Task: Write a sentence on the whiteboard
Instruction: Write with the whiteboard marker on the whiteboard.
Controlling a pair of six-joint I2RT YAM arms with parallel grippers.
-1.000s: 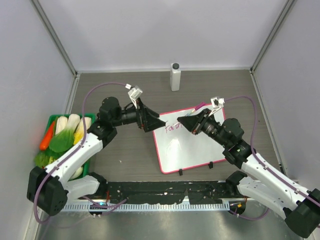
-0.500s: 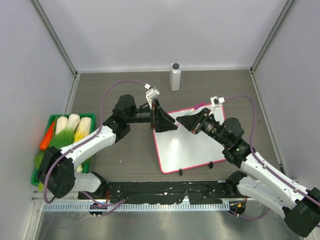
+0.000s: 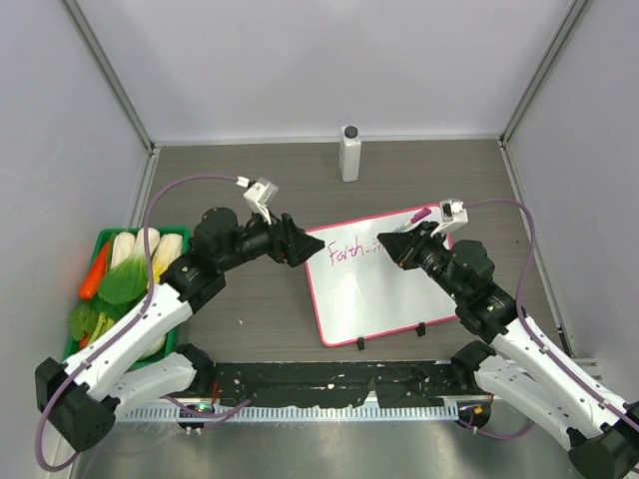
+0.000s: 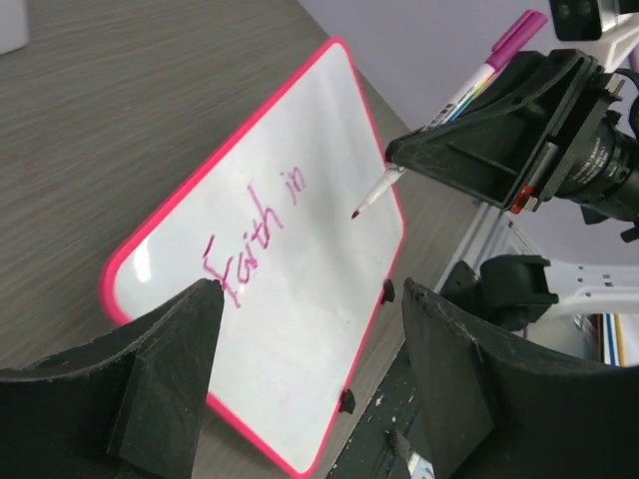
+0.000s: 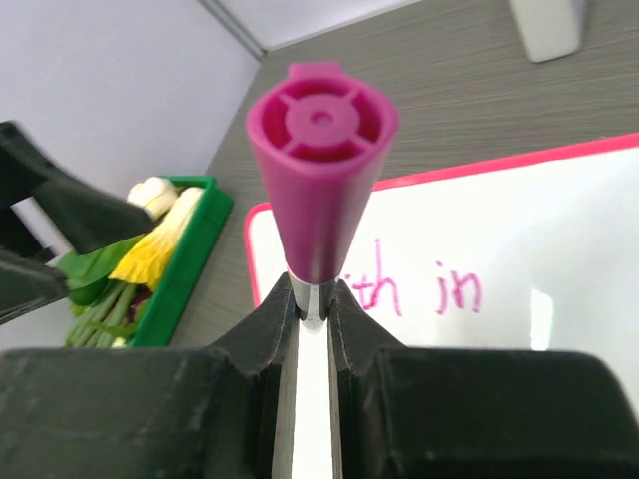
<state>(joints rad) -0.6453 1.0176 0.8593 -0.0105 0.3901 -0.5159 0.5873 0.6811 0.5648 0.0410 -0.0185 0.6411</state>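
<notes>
On the table [image 3: 250,190], right of centre and turned askew to its edges, the whiteboard [image 3: 389,294] lies flat between the two grippers, pink-framed, with two black clip feet [image 3: 359,343] on its near edge. Across its far part the sentence [image 3: 344,252] reads only "Faith in" in pink cursive. From the top view those words are small. The left wrist view reads them plainly [image 4: 255,235] and also shows the marker [image 4: 469,85] slanting down, its fine tip over bare white just right of "in"; whether the tip touches the whiteboard [image 4: 300,339] cannot be told. The right wrist view looks down the marker's magenta end [image 5: 319,170], which hides the "Fa", and shows the right gripper [image 5: 312,311] clamped tight on the barrel. From above, that right gripper [image 3: 394,242] sits over the board's right part. The left gripper [image 3: 312,244] points at the board's far left corner. Its jaws stand apart with nothing between them, seen in the left wrist view as two dark fingers [image 4: 170,359] framing the board's end. A white bottle [image 3: 349,153] with a dark cap stands near the back wall. At the left edge is a green tray [image 3: 100,238] of vegetables [image 3: 135,264], well apart from the board.
</notes>
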